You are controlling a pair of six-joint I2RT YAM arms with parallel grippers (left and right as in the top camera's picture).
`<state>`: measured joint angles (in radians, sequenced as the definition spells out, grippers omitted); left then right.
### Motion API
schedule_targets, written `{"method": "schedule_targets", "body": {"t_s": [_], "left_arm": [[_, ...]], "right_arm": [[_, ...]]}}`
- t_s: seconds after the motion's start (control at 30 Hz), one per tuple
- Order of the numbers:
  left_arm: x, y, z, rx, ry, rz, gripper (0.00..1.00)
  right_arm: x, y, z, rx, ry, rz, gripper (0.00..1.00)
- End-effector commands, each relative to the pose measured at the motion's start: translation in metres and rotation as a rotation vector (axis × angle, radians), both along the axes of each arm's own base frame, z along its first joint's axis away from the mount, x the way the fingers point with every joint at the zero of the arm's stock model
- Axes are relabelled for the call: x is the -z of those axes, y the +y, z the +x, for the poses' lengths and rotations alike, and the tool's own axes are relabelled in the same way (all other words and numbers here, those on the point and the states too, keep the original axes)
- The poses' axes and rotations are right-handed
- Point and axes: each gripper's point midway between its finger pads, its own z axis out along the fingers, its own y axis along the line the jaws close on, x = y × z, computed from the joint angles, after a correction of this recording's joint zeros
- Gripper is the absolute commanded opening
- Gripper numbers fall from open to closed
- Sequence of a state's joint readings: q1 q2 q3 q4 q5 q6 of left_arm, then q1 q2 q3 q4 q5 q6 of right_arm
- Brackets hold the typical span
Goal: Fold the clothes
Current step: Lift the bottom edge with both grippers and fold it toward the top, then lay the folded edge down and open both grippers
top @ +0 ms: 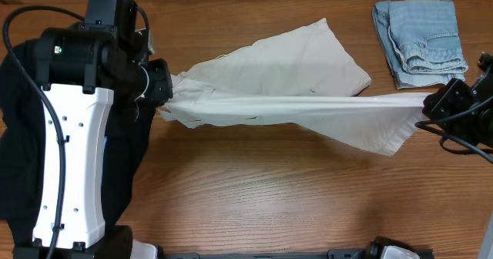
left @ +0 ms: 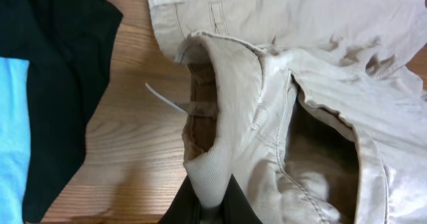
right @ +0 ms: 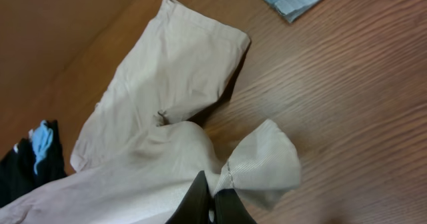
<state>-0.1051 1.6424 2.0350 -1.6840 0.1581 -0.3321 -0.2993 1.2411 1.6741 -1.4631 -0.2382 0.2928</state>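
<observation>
Stretching shorts (top: 293, 74) taut
Left gripper (top: 160, 91), right gripper (top: 428, 107) are clamping opposite ends; lowering evenly should avoid wrinkles.

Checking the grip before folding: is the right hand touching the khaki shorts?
Touching. The right wrist view shows the right hand pinched shut on a bunched edge of the shorts.

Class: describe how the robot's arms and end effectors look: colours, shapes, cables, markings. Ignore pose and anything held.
The left arm has a long white shell dotted with small holes, bulky black joint housings, a green mark and a looping black cable. The right arm is black at the wrist, with black cables. The left end effector and right end effector are dark.
</observation>
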Motion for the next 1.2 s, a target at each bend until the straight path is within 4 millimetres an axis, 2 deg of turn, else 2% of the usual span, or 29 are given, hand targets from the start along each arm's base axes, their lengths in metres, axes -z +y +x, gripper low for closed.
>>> {"method": "schedule_targets", "body": {"t_s": [0.0,0.07,0.2,0.3,0.4,0.67,1.0,1.17], "left_arm": [[0.01,0.024,-0.009,-0.003,0.021,0.122,0.04],[0.029,0.023,-0.017,-0.02,0.096,0.127,0.04],[0.068,0.038,-0.027,-0.124,0.213,0.202,0.04],[0.089,0.043,-0.023,-0.16,0.223,0.224,0.04],[0.104,0.041,-0.009,-0.17,0.187,0.215,0.04],[0.125,0.037,0.035,-0.208,0.027,0.181,0.05],[0.146,0.056,0.063,-0.334,-0.098,0.253,0.04],[0.147,0.066,0.085,-0.376,-0.208,0.288,0.04]], "right_arm": [[-0.001,-0.041,-0.001,0.103,0.014,-0.159,0.04],[0.004,-0.043,0.006,0.094,0.01,-0.166,0.04],[0.016,-0.047,0.024,0.076,-0.013,-0.172,0.04],[0.022,-0.047,0.043,0.037,-0.054,-0.165,0.04],[0.029,-0.047,0.064,0.017,-0.073,-0.153,0.04],[0.06,-0.036,0.133,-0.1,-0.102,-0.189,0.04],[0.089,-0.014,0.206,-0.174,-0.193,-0.212,0.04],[0.124,0.006,0.236,-0.222,-0.188,-0.205,0.04]]}}
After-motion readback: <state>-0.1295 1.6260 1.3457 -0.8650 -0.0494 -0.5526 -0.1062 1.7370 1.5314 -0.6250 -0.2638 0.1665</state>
